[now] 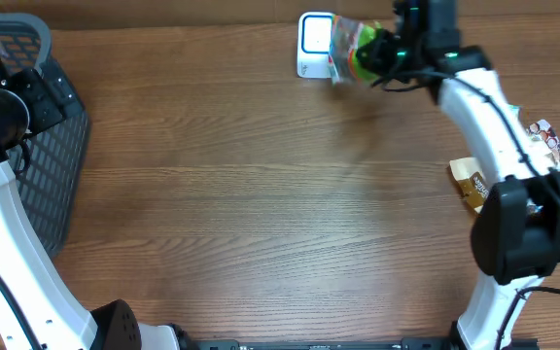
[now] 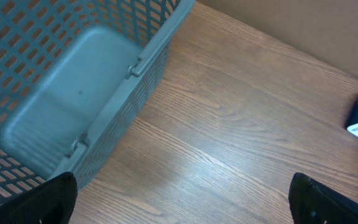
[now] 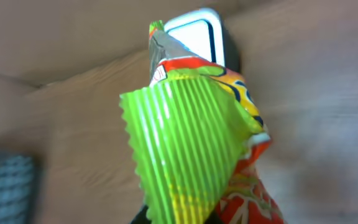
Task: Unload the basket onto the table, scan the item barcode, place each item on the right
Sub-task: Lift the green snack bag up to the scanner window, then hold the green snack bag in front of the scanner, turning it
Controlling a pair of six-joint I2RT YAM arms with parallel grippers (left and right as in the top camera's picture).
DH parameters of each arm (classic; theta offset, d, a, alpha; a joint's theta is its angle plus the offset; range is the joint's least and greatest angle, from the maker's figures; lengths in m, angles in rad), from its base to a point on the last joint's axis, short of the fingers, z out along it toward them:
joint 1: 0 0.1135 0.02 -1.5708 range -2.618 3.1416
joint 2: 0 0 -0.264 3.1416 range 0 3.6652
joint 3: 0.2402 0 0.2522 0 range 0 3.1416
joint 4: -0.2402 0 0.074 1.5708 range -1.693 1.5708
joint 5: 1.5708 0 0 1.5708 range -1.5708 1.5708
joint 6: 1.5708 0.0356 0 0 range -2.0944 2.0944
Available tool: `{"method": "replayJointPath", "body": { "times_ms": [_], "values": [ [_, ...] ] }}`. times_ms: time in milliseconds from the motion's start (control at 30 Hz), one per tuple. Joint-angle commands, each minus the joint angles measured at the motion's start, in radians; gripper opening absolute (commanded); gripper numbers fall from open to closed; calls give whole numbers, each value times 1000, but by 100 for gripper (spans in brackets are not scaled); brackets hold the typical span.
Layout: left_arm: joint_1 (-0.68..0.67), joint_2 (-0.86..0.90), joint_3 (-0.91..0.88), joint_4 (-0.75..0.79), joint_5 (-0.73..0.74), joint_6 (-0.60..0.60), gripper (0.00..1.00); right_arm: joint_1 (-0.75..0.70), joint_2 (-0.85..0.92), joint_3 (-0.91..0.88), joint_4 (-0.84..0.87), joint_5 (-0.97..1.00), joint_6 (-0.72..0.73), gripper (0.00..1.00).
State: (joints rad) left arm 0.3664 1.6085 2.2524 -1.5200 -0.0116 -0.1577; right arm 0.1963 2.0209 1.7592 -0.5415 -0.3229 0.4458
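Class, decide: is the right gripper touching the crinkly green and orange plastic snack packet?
Touching. In the right wrist view the green and orange snack packet rises straight out from between the fingers of the right gripper, which are shut on its lower end.

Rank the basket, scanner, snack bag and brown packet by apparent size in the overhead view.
Largest: basket, clearly.
Next: snack bag and scanner look alike; the bag, held up in the right claw, may sit nearer the camera, so unranked.
Smallest: brown packet, partly hidden by the right arm.
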Motion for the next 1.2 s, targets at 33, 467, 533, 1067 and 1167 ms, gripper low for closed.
{"method": "replayJointPath", "body": {
  "times_ms": [33,467,533,1067,1167],
  "values": [
    [0,1,13,2,5,-3,100,124,-17,10,137,606,-198,4],
    [0,1,13,2,5,-3,100,275,16,9,491,883,-700,4],
    [0,1,13,2,5,-3,100,275,43,9,531,883,-751,4],
    [0,1,13,2,5,-3,100,278,206,9,795,928,-953,4],
    [0,1,13,2,5,-3,100,285,209,9,814,943,-952,4]
  ]
}}
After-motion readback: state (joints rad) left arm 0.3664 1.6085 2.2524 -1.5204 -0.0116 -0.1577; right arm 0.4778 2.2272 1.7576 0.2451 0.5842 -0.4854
